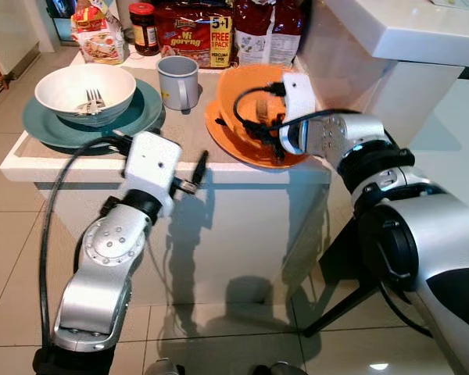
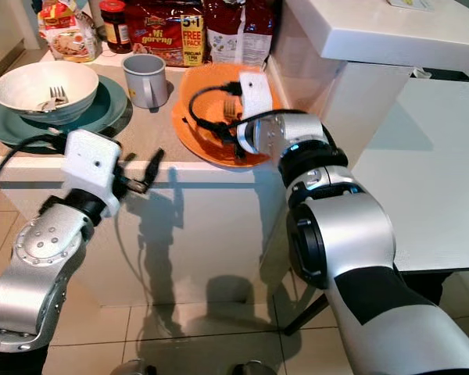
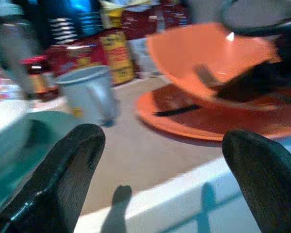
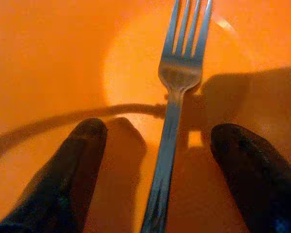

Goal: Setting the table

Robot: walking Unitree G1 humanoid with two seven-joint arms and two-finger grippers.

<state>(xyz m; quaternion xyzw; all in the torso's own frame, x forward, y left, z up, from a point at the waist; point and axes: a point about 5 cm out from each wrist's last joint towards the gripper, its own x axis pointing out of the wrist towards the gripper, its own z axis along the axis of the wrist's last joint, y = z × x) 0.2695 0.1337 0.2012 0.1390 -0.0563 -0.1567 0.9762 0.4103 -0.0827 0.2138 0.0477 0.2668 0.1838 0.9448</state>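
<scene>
The right gripper (image 4: pixel 155 141) reaches into the orange bowl (image 1: pixel 246 90), its jaws spread wide on either side of a silver fork (image 4: pixel 177 92) that lies on the bowl's bottom, untouched by either finger. That bowl sits on an orange plate (image 1: pixel 227 141) near the counter (image 1: pixel 180 133) edge. The left gripper (image 3: pixel 160 170) hangs just off the counter's front edge, jaws spread and holding nothing. Further left stand a grey mug (image 1: pixel 178 80) and a white bowl (image 1: pixel 66 86) with its own fork (image 1: pixel 94 100), on a teal plate (image 1: pixel 144 109).
</scene>
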